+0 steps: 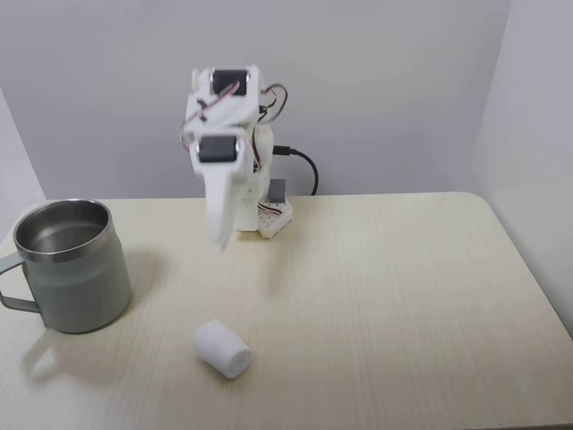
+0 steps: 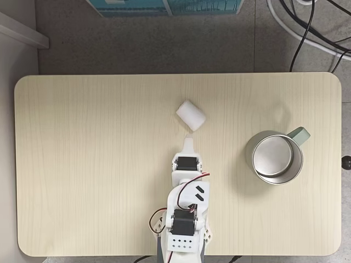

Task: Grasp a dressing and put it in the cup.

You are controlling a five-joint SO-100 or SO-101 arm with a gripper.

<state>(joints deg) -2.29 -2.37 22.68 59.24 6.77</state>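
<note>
Dressing (image 1: 223, 348) (image 2: 191, 115) lies on its side on the bare table (image 1: 385, 296) (image 2: 98, 164), free of any grip. Gripper (image 1: 218, 240) (image 2: 188, 142) hangs above the tabletop, tip near the dressing, not touching; fingers look pressed together, holding nothing. Cup (image 1: 73, 266) (image 2: 274, 157) stands upright, well apart, steel inside bare. No readable writing.

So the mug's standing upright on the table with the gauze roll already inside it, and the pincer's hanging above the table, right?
Not quite: the mug is empty, as a fixed view from above shows. The gauze roll lies on the table, apart from the mug. The rest holds: the mug stands upright, and the pincer hangs above the table.
</note>
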